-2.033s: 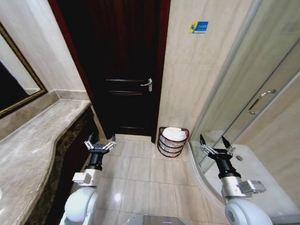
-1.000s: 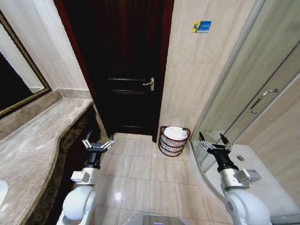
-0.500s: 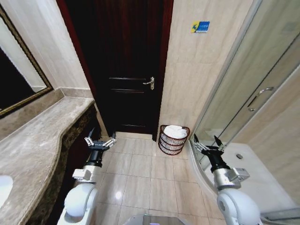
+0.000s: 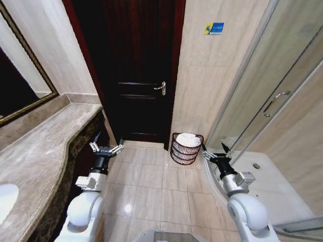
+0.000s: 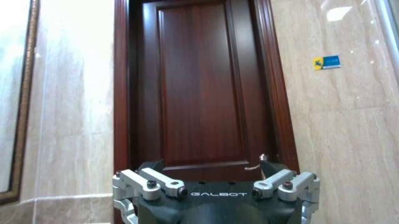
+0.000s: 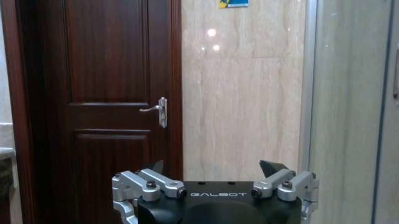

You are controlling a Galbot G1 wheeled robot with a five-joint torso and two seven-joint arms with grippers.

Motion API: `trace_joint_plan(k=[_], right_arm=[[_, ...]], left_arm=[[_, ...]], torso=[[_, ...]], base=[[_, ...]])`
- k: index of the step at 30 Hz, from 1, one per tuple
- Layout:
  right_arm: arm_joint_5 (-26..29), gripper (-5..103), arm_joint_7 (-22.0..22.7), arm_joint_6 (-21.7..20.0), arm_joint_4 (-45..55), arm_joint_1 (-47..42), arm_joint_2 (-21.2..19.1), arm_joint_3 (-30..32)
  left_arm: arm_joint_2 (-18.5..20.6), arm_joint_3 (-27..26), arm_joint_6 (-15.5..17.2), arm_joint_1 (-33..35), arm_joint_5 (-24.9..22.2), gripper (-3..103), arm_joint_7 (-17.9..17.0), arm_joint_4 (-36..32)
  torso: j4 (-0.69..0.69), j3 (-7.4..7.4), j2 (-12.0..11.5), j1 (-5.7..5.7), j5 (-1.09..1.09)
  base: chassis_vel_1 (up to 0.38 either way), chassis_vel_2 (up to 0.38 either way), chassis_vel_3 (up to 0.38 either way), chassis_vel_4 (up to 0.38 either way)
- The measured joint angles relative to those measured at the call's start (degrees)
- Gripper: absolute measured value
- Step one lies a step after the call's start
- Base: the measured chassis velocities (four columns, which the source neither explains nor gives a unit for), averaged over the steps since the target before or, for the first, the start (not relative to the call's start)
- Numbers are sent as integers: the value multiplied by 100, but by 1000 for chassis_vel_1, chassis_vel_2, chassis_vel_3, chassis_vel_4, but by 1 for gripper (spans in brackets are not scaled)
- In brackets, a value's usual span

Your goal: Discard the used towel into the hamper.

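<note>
The hamper [image 4: 186, 149], a small round dark reddish-brown openwork basket, stands on the tiled floor against the beige wall, just right of the dark door. A white towel [image 4: 187, 139] lies bunched inside it, above the rim. My left gripper [image 4: 106, 148] hangs open and empty beside the counter, well left of the hamper. My right gripper [image 4: 216, 150] is open and empty too, a short way right of the hamper near the shower edge. Each wrist view shows its own gripper spread wide, the left gripper [image 5: 215, 169] and the right gripper [image 6: 212, 168], with nothing between the fingers.
A dark wooden door [image 4: 136, 70] with a metal handle [image 4: 160, 88] is shut straight ahead. A marble counter [image 4: 40, 146] with a sink [image 4: 7, 196] runs along the left. A glass shower enclosure [image 4: 262, 101] and its raised base [image 4: 262, 186] take the right. Open floor tiles [image 4: 151, 181] lie between.
The view has shifted, so the camera moved. The right arm has swung inward toward the hamper. Both grippers stay open and empty; the towel stays in the hamper.
</note>
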Motion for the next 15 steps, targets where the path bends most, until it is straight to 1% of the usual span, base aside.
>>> trace_joint_plan(k=[3,7,15], right_arm=[[94,100,23,37,230,-243,-62,135],[113,100,55,82,310,-351,-62,194],[86,100,85,106,555,-567,83,165]], left_arm=[[-140,-38,-111,132,-15,100,-45,11],[-202,-34,-131,185,-22,100,-81,2],[-137,-51,-117,299,-32,100,-121,-180]], torso=[[-1,0,0,0,-3],[0,0,-1,0,-2],[-1,-1,-2,-1,-1]], base=[[61,-33,-57,32],[55,-40,-52,37],[30,-31,-35,35]])
